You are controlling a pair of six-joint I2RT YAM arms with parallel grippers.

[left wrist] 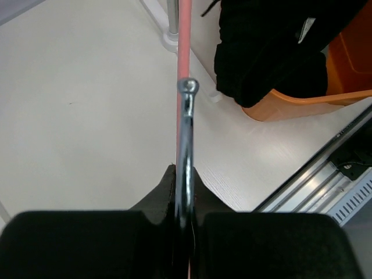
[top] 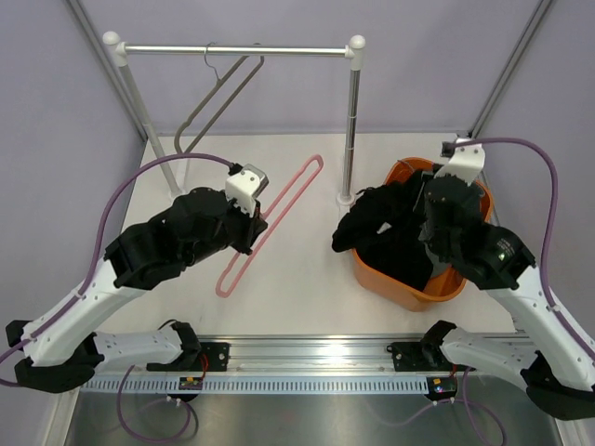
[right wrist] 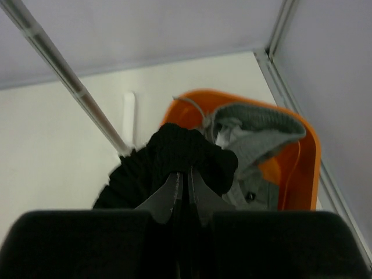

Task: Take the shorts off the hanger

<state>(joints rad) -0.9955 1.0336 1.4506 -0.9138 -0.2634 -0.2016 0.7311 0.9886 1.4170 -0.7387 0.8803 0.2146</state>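
Left gripper (top: pixel 249 221) was clamped on the pink plastic hanger (top: pixel 279 209) by its metal hook (left wrist: pixel 187 116), holding it clear. Right gripper (top: pixel 437 232) was pinched shut on the black fabric shorts (top: pixel 376 218) over the round orange plastic basket (top: pixel 409 295) by the table's (top: pixel 307 288) right edge, likely for drop-off.

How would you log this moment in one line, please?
left gripper: shut on pink hanger | right gripper: shut on black shorts | shorts: off hanger, over orange basket
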